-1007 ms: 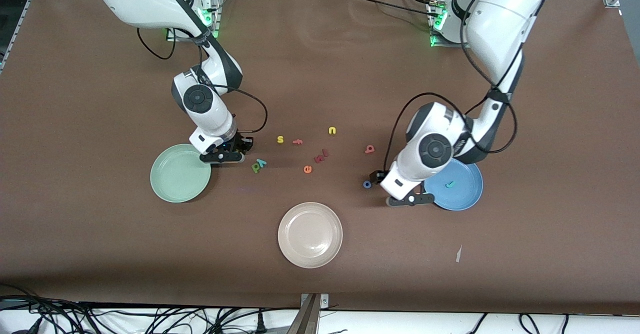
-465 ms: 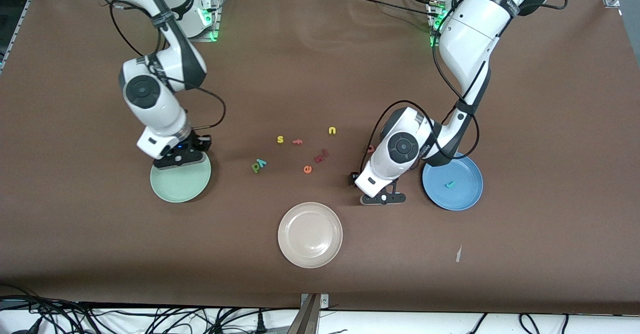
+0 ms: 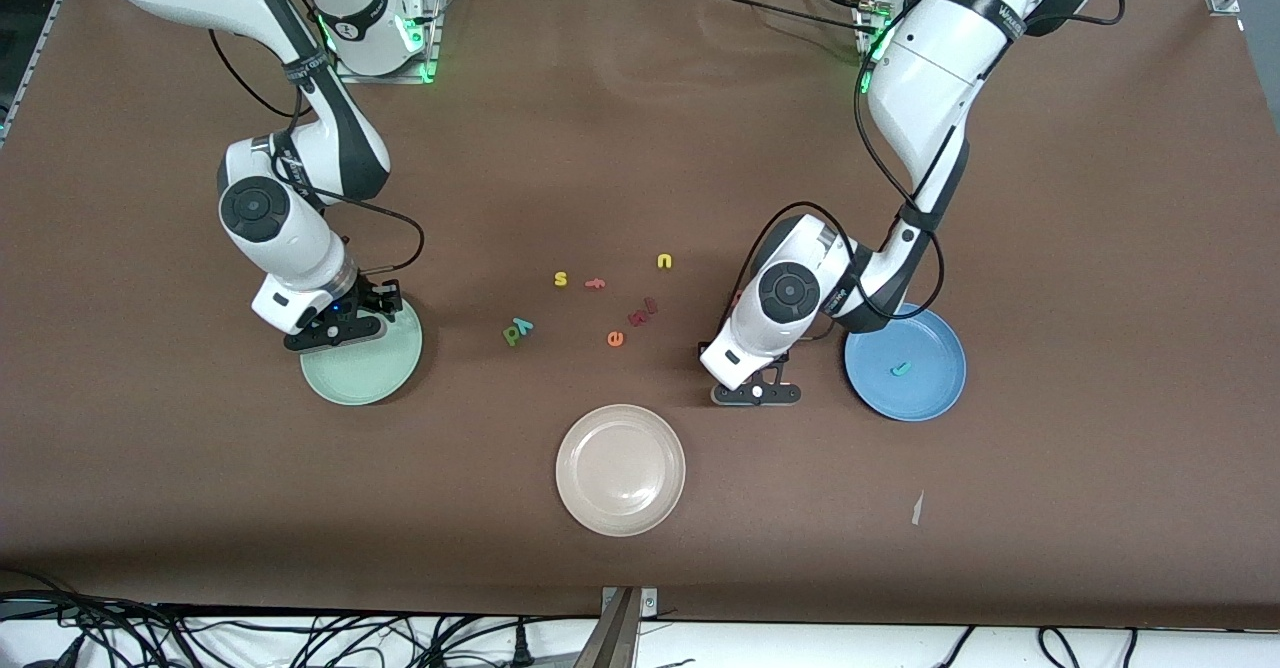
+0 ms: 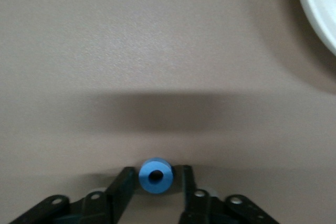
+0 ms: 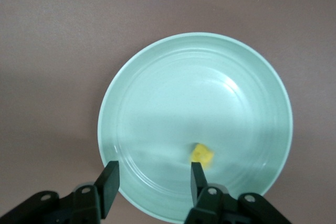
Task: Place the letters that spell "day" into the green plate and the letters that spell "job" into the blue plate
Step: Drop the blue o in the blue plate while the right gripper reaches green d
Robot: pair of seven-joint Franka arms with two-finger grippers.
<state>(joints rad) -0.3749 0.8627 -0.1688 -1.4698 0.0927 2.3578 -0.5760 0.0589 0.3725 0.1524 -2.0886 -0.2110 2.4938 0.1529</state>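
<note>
My right gripper [image 3: 335,333] [image 5: 152,179] hangs open over the green plate [image 3: 365,373] [image 5: 157,103], and the yellow "a" [image 5: 201,154] lies in the plate just off one finger. The dark green "d" [image 3: 512,333] and teal "y" [image 3: 524,325] lie together mid-table. My left gripper [image 3: 755,391] [image 4: 155,182] is down at the table beside the blue plate [image 3: 930,388], closing on the blue "o" [image 4: 155,176]. The teal "j" [image 3: 901,369] lies in the blue plate. The left arm all but hides the "b".
A beige plate [image 3: 620,470] [image 4: 320,9] sits nearest the front camera. Loose letters lie mid-table: yellow "s" [image 3: 560,279], orange "f" [image 3: 595,284], yellow "u" [image 3: 664,261], dark red "k" [image 3: 640,314], orange "e" [image 3: 615,339]. A white scrap [image 3: 916,508] lies near the front edge.
The right gripper moved from beside the green plate to over it and opened, dropping the yellow "a". The left gripper slid from the blue plate's edge to the "o" and began to close.
</note>
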